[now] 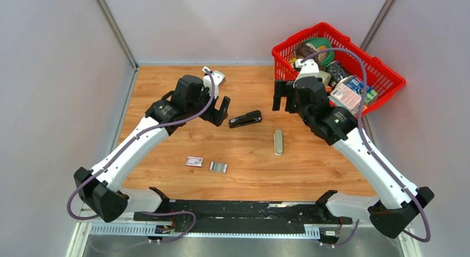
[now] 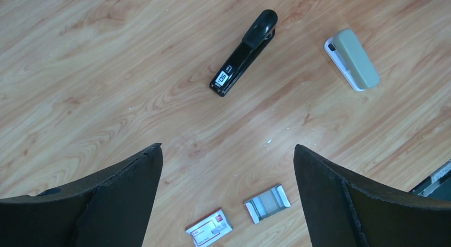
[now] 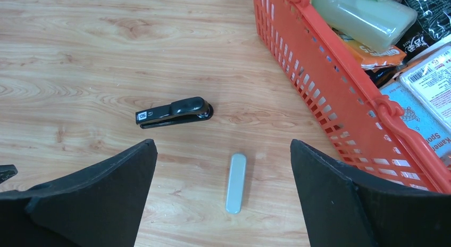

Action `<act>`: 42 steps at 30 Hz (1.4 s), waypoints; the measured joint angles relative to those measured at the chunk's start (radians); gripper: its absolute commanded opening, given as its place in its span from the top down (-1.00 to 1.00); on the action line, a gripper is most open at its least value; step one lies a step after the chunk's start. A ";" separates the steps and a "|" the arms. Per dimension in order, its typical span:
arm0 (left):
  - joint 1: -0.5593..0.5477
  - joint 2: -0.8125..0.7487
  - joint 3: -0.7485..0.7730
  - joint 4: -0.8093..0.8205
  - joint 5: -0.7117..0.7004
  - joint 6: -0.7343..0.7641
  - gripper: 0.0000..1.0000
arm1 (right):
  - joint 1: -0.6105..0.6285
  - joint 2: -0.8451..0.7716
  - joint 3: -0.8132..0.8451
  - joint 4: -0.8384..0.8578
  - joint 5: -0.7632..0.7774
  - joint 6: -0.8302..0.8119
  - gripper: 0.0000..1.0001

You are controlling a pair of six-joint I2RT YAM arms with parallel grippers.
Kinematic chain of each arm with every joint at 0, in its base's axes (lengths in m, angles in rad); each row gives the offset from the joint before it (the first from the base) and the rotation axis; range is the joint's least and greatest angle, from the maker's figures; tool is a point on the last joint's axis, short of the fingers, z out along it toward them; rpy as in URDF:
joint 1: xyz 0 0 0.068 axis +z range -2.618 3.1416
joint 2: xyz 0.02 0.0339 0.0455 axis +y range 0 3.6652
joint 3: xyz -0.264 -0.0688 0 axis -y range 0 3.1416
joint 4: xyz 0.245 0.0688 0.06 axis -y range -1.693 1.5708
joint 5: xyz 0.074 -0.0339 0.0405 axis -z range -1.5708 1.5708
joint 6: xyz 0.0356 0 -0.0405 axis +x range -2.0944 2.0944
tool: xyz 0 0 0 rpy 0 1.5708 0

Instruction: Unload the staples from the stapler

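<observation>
The black stapler (image 1: 245, 119) lies shut on the wooden table, near the middle. It also shows in the left wrist view (image 2: 244, 52) and in the right wrist view (image 3: 174, 112). My left gripper (image 1: 221, 111) is open and empty, hovering just left of the stapler; in its own view (image 2: 227, 147) the jaws stand wide apart above bare wood. My right gripper (image 1: 284, 96) is open and empty, up and to the right of the stapler, and its own view (image 3: 223, 142) shows the same. No loose staples show beside the stapler; its inside is hidden.
A small grey-green stapler lies right of the black stapler, also in the wrist views (image 3: 236, 183) (image 2: 353, 58). A small white-and-red box (image 1: 194, 162) and a small tray of silvery strips (image 1: 218, 167) lie nearer the front. A red basket (image 1: 388, 74) of packets stands back right.
</observation>
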 measured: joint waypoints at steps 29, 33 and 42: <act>-0.002 0.259 0.080 0.004 0.112 0.135 -0.98 | 0.000 -0.086 -0.066 -0.069 -0.016 -0.006 -1.00; -0.003 0.288 0.099 0.055 0.162 0.181 -0.98 | 0.000 -0.142 -0.108 -0.080 -0.055 0.000 -1.00; -0.005 0.449 0.195 0.159 0.257 0.356 -1.00 | 0.000 -0.253 -0.153 -0.128 -0.165 0.004 -1.00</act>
